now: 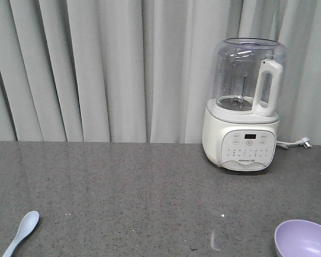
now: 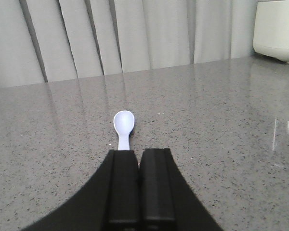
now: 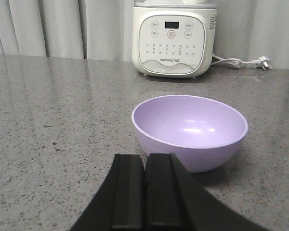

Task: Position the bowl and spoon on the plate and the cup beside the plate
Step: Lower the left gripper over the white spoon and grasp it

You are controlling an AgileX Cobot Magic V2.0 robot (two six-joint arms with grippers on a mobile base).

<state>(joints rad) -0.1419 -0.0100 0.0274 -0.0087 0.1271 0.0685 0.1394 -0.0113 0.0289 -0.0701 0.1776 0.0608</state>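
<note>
The pale blue spoon [image 2: 123, 126] lies flat on the grey countertop with its scoop pointing away from me. My left gripper [image 2: 139, 153] hovers just short of it, shut with nothing between the jaws, and its left finger hides the end of the handle. The front view shows the spoon [image 1: 22, 231] at the bottom left. The lilac bowl [image 3: 190, 130] stands upright and empty just ahead and slightly right of my right gripper [image 3: 145, 158], which is shut and holds nothing. In the front view the bowl [image 1: 304, 239] sits at the bottom right corner. The plate and the cup are out of view.
A white blender [image 1: 246, 107] with a clear jug stands at the back right of the countertop [image 1: 150, 193], its power plug [image 1: 306, 142] lying beside it. Grey curtains [image 1: 96, 69] hang behind the counter's far edge.
</note>
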